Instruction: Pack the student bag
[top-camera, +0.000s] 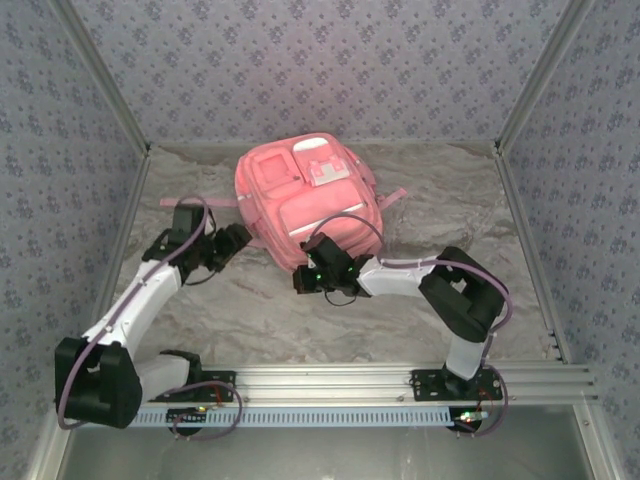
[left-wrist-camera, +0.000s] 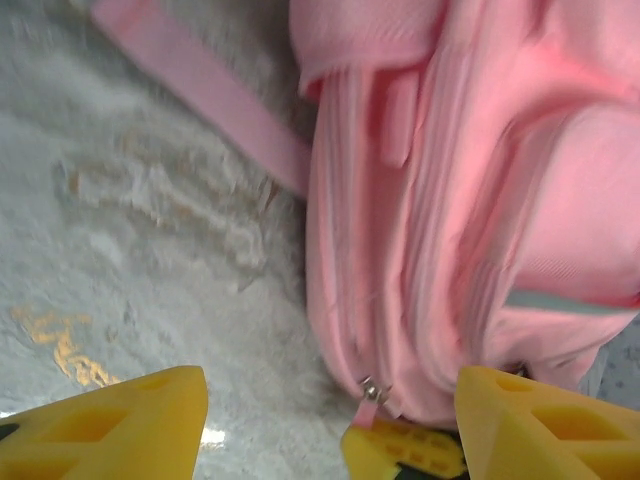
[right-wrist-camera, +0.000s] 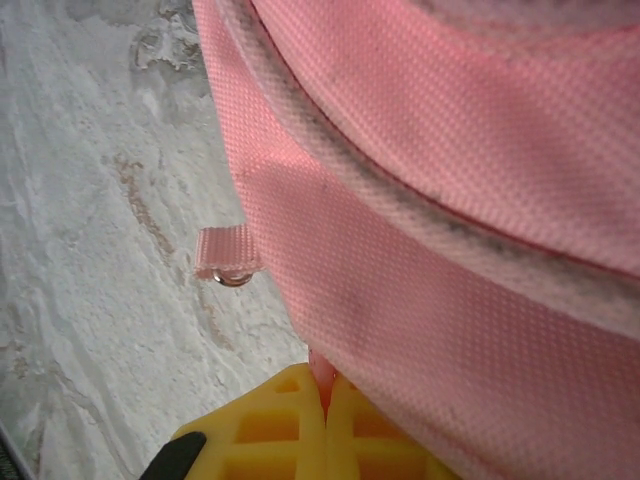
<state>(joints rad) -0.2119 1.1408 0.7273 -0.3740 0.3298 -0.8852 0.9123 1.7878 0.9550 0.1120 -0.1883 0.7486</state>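
Here's the student bag (top-camera: 300, 200), pink and lying flat on the marbled table (top-camera: 250, 320), set toward the far edge and about midway across, front pockets facing up. One pink strap (top-camera: 185, 203) trails off toward the left edge. The left gripper (top-camera: 236, 244) sits at the bag's left side, and from its wrist camera the yellow fingers (left-wrist-camera: 110, 420) are spread wide apart, nothing between them but bare table, the lower corner of the bag and the right gripper's fingertips. A small zipper pull (left-wrist-camera: 369, 398) shows at that corner, just beside the seam. Over to the right gripper (top-camera: 303, 272), tucked in at the bag's near edge. Its wrist view shows the two yellow fingers (right-wrist-camera: 290, 425) pressed together, with the pink zipper pull nipped at the tips. Just to the left of that, a little pink tab with a metal ring (right-wrist-camera: 228, 255) sticks out from the bag's side above the table.
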